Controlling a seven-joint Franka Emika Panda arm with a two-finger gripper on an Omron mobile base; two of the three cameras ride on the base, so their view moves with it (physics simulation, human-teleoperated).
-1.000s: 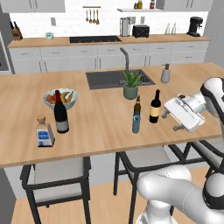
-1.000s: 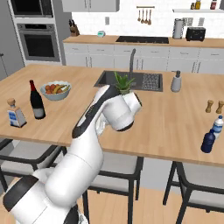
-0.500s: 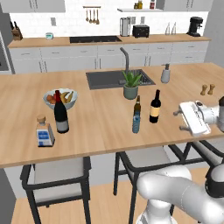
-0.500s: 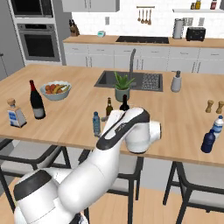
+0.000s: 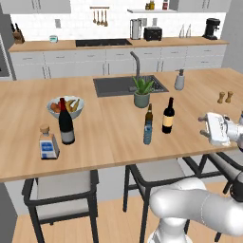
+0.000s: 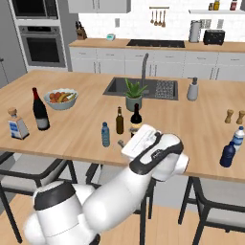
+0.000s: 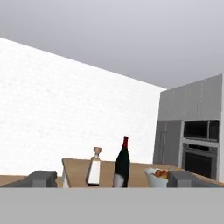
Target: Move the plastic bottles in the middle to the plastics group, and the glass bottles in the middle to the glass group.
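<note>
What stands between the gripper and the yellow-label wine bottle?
Nothing visible. The open gripper is to the right of the wine bottle, with bare counter between them. The beer bottle and blue bottle stand beyond it.

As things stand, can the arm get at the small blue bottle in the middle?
Probably yes. The gripper is open, empty and to the right of the small blue bottle, which stands at the counter's near edge; the yellowish-label wine bottle stands close by.

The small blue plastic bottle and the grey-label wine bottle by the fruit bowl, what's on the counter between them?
Nothing: in the left base view, bare wood counter runs from the blue plastic bottle to the grey-label wine bottle.
</note>
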